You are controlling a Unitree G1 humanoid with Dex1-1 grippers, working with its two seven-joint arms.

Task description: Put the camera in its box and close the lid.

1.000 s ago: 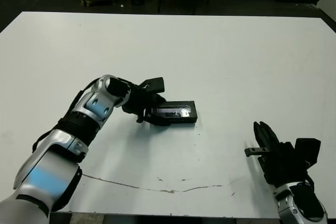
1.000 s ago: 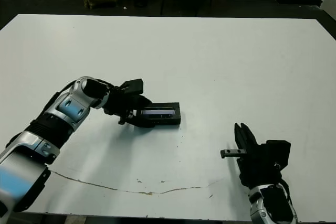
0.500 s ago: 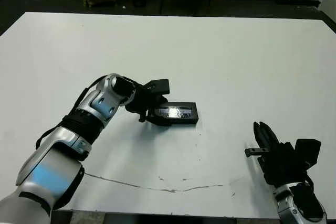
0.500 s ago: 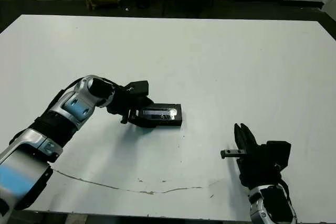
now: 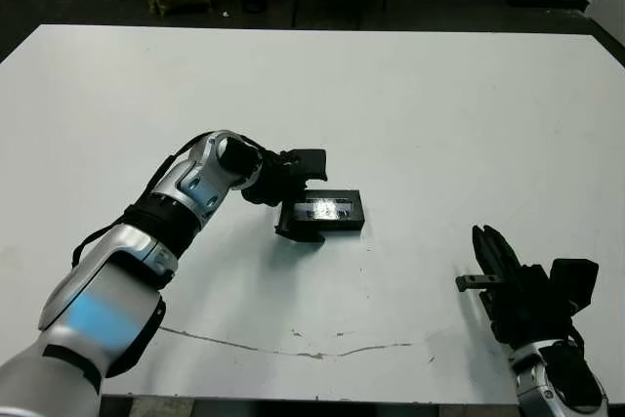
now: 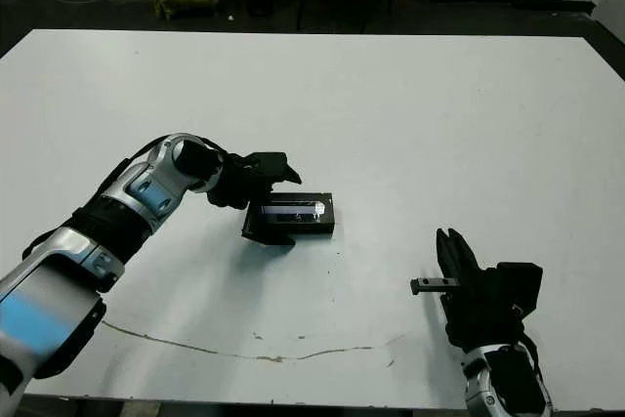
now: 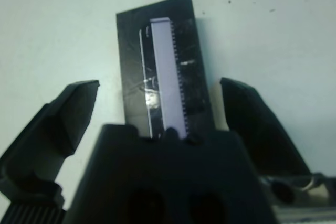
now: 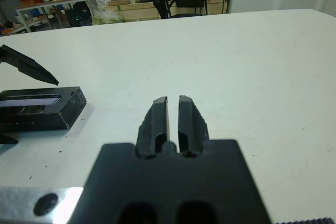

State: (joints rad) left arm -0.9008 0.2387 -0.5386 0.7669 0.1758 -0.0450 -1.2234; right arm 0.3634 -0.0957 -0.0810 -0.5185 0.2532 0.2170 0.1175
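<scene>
Since a second ago, the left gripper point(image 5: 301, 197) has been spread wide off the lid point(image 7: 167, 85); the lid is seated on the box point(image 6: 290, 217) — the task looks finished; right gripper point(image 8: 172, 119) is clenched, well apart.

Head views overlook table point(image 5: 439, 95); wrist views sit low.

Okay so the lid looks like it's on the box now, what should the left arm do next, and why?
Probably draw the left gripper straight back from the box. The striped lid lies flat on it, and in the left wrist view the open fingers flank it with gaps on both sides, so nothing seems left to hold.
</scene>
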